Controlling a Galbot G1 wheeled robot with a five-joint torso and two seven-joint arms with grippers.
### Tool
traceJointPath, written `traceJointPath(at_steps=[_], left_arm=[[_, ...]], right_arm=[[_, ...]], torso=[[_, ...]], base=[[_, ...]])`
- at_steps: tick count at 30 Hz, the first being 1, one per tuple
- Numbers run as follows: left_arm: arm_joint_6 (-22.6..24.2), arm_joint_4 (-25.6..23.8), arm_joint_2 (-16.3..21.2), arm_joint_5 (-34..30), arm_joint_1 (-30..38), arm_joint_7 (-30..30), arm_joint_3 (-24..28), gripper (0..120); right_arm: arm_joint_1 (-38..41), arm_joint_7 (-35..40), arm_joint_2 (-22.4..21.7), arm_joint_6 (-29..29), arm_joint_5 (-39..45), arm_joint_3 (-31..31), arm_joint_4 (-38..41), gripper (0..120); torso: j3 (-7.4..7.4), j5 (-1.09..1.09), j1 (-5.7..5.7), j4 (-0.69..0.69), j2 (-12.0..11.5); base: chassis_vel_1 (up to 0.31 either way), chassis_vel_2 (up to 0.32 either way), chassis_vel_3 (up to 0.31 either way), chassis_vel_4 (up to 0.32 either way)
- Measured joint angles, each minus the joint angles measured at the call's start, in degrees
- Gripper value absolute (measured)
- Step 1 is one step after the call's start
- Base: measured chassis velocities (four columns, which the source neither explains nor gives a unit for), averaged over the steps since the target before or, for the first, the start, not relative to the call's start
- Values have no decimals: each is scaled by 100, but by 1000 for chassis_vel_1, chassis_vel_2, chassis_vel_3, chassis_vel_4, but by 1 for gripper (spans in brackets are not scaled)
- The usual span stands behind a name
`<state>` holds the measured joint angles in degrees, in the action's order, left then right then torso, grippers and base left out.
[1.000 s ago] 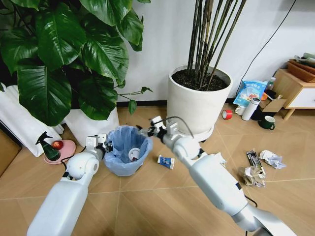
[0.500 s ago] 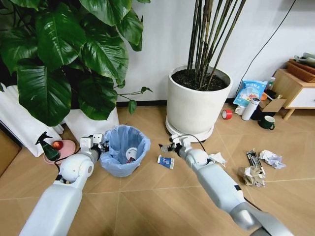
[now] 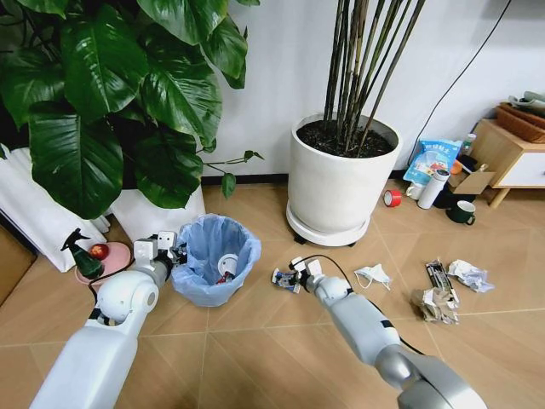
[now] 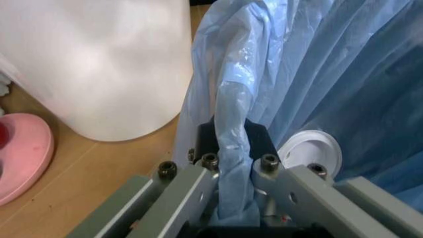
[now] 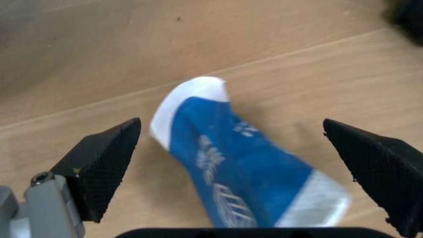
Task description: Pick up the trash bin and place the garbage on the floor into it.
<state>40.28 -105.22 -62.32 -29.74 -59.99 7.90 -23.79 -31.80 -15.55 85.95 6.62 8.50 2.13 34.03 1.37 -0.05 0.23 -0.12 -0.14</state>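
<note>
Right wrist view has the right claw [image 5: 244,148] spread wide, straddling the blue-and-white crushed carton [image 5: 238,168] on the wooden floor [image 5: 99,59]. Lowering squarely before closing should grip it cleanly. The left claw [image 4: 233,163] pinches the small round bin's crinkly light-blue bag rim [image 4: 231,109].

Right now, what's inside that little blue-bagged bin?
Inside the trash bin, a white disc lies with something red beside it. The blue bag hides the rest. The left gripper is clamped on the bag's rim; the right gripper hangs open over a carton.
</note>
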Motion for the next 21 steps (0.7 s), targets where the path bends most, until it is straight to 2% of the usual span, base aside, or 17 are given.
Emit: traceJointPath(at_steps=[5,16,19,21], left_arm=[[1,-87,22,-12,-52,0,-21,0],[2,-173,64,-49,-77,-2,-35,0],[3,-179,74,-55,-86,-2,-42,0],[3,-179,75,-56,-88,-4,-43,0]], right_arm=[[113,45,198,-25,-158,172,-316,100],[153,104,309,33,-561,517,-587,100],[119,101,309,33,-601,563,-589,97],[92,100,309,33,-612,590,-584,90]], torso=[[0,0,0,0,0],[0,1,0,-1,0],[0,0,0,-1,0],[0,0,0,-1,0]], base=[[0,0,0,0],[0,0,0,0],[0,0,0,0],[0,0,0,0]])
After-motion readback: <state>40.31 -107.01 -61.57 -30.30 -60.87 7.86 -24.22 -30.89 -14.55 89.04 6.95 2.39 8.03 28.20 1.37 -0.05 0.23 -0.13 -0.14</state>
